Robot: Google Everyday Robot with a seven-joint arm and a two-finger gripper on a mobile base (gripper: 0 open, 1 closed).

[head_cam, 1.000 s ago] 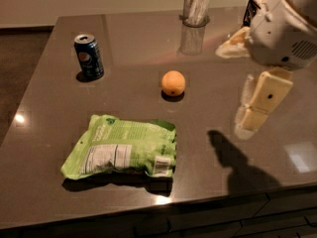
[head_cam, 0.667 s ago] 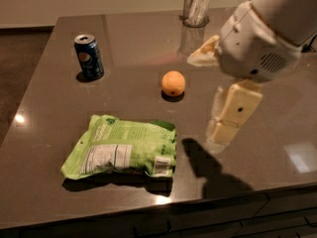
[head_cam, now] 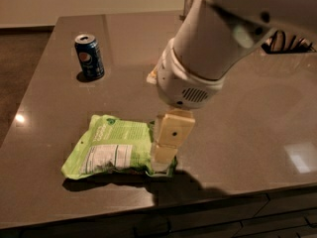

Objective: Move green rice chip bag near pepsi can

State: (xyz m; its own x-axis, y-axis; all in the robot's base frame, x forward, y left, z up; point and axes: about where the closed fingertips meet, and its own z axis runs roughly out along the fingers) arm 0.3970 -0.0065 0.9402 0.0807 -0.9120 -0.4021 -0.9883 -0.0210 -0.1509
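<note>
Brown, glossy tabletop (head_cam: 257, 133) fills most of the camera view, seen from above its near edge; pale highlights lie on it at left and at lower right.

The green rice chip bag (head_cam: 115, 147) lies flat near the front edge, left of centre. It is crinkled light-green foil, with its white nutrition label (head_cam: 105, 157) facing up. A dark shadow runs along its near side.

The pepsi can (head_cam: 90, 56) stands upright toward the far left of the table. It is dark blue with the round logo facing the camera and a silver top, and it is well apart from the bag, with bare table between them.

The white robot arm (head_cam: 208, 48) enters from the upper right and points downward. Its cream-coloured gripper (head_cam: 161, 163) hangs vertically at the bag's right-hand edge, the tip overlapping the foil there. The gripper is open, not closed or clamped on the bag; whether it presses on the foil cannot be told. The arm's shadow (head_cam: 183, 185) falls on the table just in front of the gripper.
</note>
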